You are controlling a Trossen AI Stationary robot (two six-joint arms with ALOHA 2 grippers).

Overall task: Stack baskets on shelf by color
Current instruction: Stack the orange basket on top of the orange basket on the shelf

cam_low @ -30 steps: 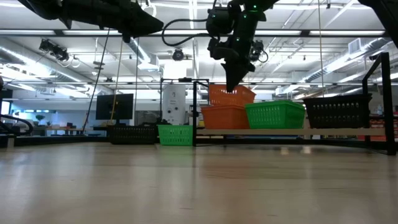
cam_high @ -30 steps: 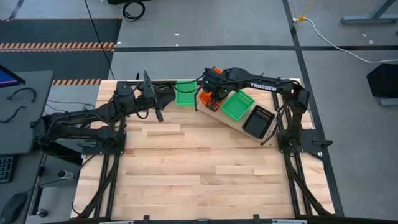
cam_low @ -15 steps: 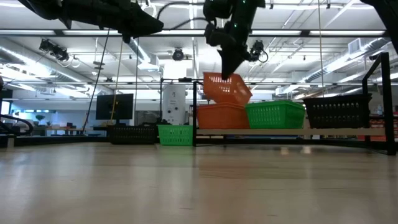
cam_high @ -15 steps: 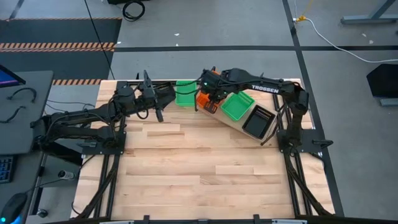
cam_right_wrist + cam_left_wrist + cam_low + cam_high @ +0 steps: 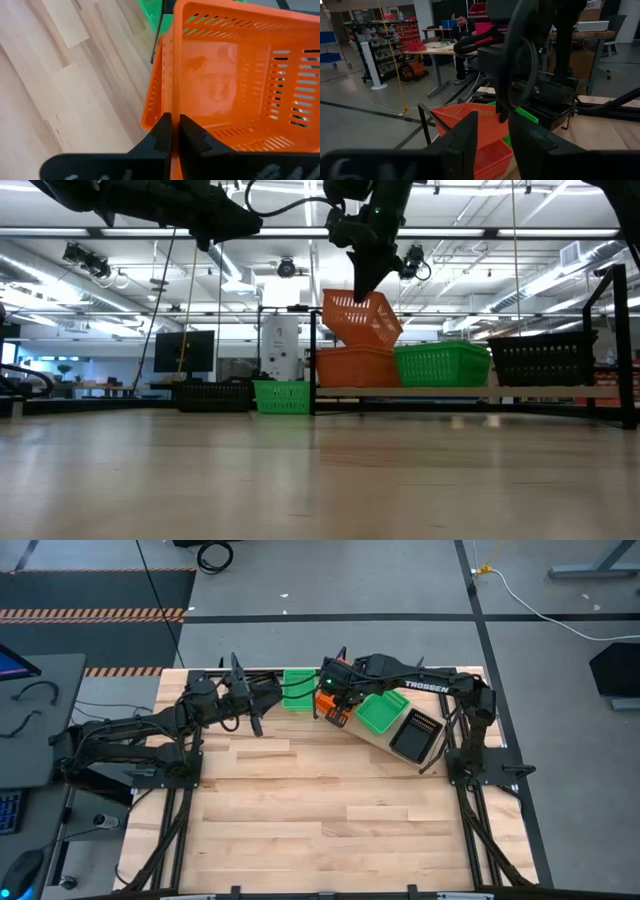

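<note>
The right gripper [image 5: 360, 292] is clamped on the rim of an orange basket [image 5: 362, 319], the fingers [image 5: 161, 131] pinched tight over one side wall. The basket is held tilted in the air, just above a second orange basket [image 5: 357, 366] that sits on the pale shelf [image 5: 470, 391]. Beside that, on the same shelf, a green basket [image 5: 443, 364] and a black basket [image 5: 545, 358] are seen. One more green basket [image 5: 297, 689] lies off the shelf near the table's far edge, and a black one [image 5: 212, 394] rests on the table to the left in the low view.

The left gripper [image 5: 492, 137] is held waiting above the far left part of the table, jaws partly apart, nothing between them.

Now the placing, and care is needed here. The carried basket should be levelled before it is lowered, since a tilted corner would likely catch on the rim below. Its long sides should be squared with those of the basket underneath, then it should be let down straight until it nests. The grip is best released only once the weight is taken from below, and the fingers drawn straight up so the stack is not dragged toward the shelf's edge.
</note>
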